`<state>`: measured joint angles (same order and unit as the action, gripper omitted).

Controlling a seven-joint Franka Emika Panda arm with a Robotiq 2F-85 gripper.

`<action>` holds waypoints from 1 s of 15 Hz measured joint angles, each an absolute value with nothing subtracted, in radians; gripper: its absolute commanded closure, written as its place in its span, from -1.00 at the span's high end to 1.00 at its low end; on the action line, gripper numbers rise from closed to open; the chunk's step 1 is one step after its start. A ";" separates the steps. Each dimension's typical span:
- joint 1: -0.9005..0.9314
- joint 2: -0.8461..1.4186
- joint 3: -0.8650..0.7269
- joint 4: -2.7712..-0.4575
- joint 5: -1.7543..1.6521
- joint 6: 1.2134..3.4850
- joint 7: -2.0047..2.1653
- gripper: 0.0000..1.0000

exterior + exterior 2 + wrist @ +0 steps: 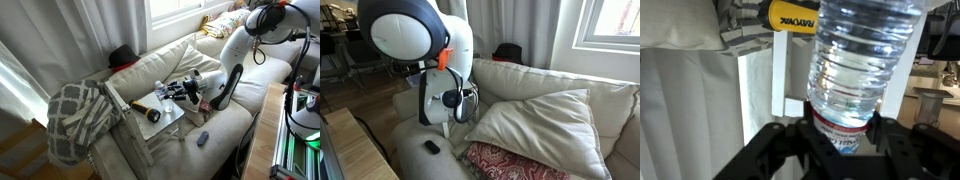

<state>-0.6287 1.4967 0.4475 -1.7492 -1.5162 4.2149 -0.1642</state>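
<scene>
One cream fabric sofa (235,120) fills both exterior views and is set beneath a bright window (190,10) hung with pale curtains (60,40). A small white chair is set on the seat cushions, and a grey-and-white patterned blanket (80,115) is heaped to its left. A yellow-and-black flashlight (147,108) is laid on the white seat. A small dark oblong object (202,138) is seen on the near cushion, to the right of the chair. In an exterior view a red patterned cushion (510,160) is tucked in front of a large cream pillow (540,125).

The white robot arm (240,50) is reached in from the right, over the right side of the chair. The black two-fingered gripper (843,128) is clamped on a clear plastic water bottle (855,55), which is pinched at its labelled band between the black fingers (775,150). In the wrist view the bottle's body is seen stretching away from the fingers, over the white seat, with the yellow flashlight just beyond it on the left. Whether the bottle is touching the chair cannot be told.

The bottle is transparent and ribbed, and its label is printed in red, white and blue.
</scene>
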 measured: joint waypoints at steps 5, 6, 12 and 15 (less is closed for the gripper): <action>-0.629 1.496 0.448 -1.760 -1.480 4.216 -0.165 -0.51; -0.630 1.496 0.448 -1.761 -1.478 4.216 -0.165 -0.51; -0.642 1.496 0.463 -1.781 -1.483 4.216 -0.167 -0.51; -0.647 1.496 0.482 -1.796 -1.493 4.215 -0.167 -0.51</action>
<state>-0.6467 1.4955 0.4817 -1.7961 -1.4926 4.2155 -0.1670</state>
